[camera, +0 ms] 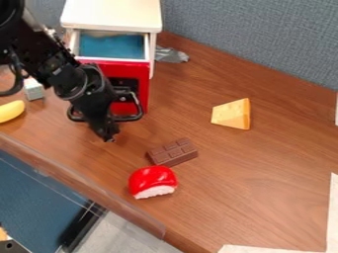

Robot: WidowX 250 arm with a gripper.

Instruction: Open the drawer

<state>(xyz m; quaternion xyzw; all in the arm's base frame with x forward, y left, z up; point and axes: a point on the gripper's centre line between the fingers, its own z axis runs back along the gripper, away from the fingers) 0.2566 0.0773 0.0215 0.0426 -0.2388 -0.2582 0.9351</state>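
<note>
**userA:** ok so where's the drawer [112,46] at? treating the whole view as a clock btw

**userB:** 11 o'clock, in the white cabinet [112,14]. It's pulled out, you can see right into the blue inside, and the front is red.

**userA:** nice. and the gripper [108,135]?

**userB:** Between 8 and 9, hanging over the wood table [264,163] off the black arm [63,74], which comes in from around 10 and covers part of the red front. Can't tell if the gripper's open or closed tbh.

**userA:** what else is lying around?

**userB:** Chocolate bar [173,151] at 6, pretty close to the middle. Red and white thing [153,181] just beside it, between 6 and 7. Cheese wedge [232,114] between 2 and 3. Yellow thing [11,110] out at 9 by the edge, grey block [33,89] between 9 and 10, and some crumpled grey stuff [171,55] at 12, just beside the cabinet.
</note>
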